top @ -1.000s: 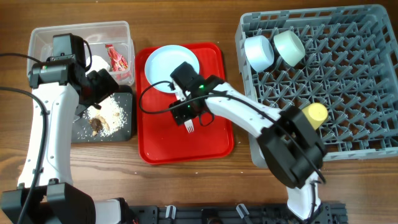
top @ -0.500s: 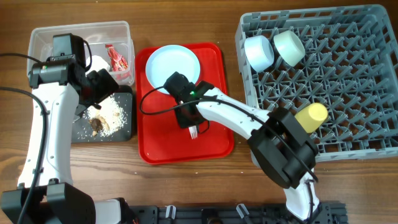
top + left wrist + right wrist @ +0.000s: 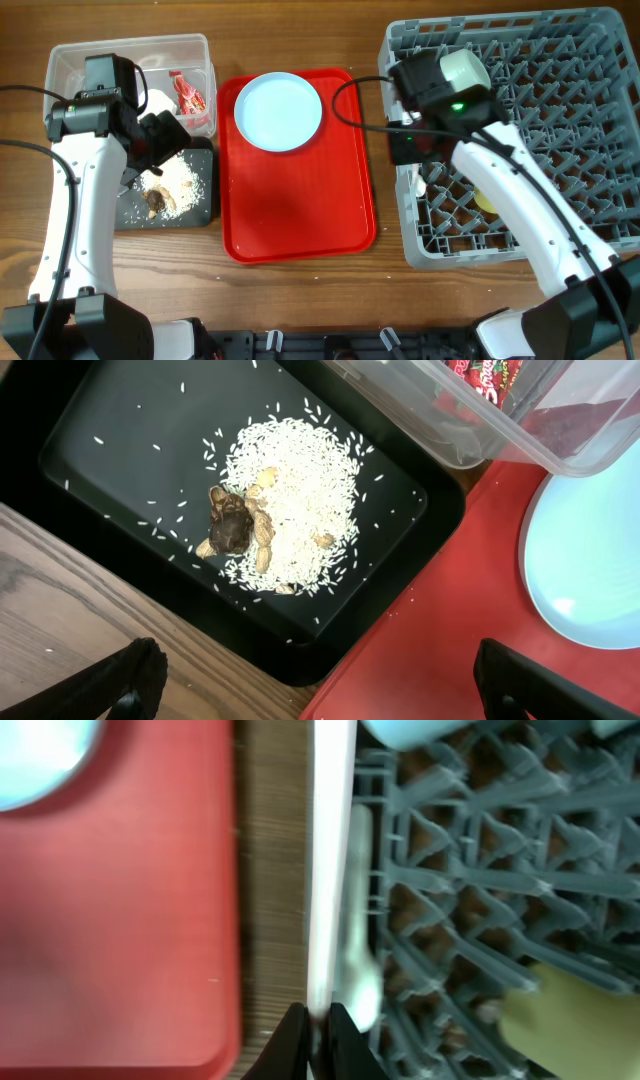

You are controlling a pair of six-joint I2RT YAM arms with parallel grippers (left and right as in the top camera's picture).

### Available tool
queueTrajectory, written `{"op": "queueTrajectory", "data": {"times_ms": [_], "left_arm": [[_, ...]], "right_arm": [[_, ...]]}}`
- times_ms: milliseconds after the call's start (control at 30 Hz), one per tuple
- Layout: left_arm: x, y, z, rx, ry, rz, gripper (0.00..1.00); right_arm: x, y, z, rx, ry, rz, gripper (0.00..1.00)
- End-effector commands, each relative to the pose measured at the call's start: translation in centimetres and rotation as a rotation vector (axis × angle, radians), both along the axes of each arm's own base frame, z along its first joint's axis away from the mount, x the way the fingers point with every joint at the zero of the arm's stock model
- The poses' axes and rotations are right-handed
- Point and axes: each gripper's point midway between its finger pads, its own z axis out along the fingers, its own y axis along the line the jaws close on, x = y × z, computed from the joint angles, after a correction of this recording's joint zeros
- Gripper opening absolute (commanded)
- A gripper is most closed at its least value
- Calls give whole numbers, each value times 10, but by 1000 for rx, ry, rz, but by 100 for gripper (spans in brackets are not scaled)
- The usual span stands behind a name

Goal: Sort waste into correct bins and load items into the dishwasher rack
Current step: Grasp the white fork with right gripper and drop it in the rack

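red serving tray (image 3: 300, 215) is our landmark. just left of its near half we see the black tray (image 3: 110, 450), holding white rice (image 3: 290, 490) with brown food scraps (image 3: 232, 530) in the middle. the left gripper (image 3: 320, 660) hangs over the black tray's edge next to the red tray, fingers spread wide. right of the red tray, past a strip of wooden table (image 3: 270, 870), the right gripper (image 3: 318, 1035) is at the left wall of the grey dishwasher rack (image 3: 560, 130). its fingers are pressed together, pinching a thin white plastic utensil (image 3: 330, 840), and we can't tell fork or spoon because of blur. a white spoon (image 3: 360, 960) lies in the rack just beyond the wall. the yellow cup (image 3: 580, 1010) is further right of the tray, inside the rack. on the red tray's far end the light-blue plate (image 3: 278, 110) lies flat. far left of the tray is the clear tub (image 3: 100, 55), with the red wrapper (image 3: 188, 92) inside. far right of it, the pale-green bowl (image 3: 465, 72) and light-blue bowl (image 3: 420, 730) sit in the rack.
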Motion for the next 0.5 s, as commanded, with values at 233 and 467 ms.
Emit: {"op": "queueTrajectory", "data": {"times_ms": [233, 467], "left_arm": [[4, 3, 3, 6, -23, 17, 100], [4, 3, 3, 6, -25, 18, 100]], "right_arm": [[-5, -39, -54, -54, 56, -82, 51], [52, 18, 11, 215, -167, 26, 52]]}}
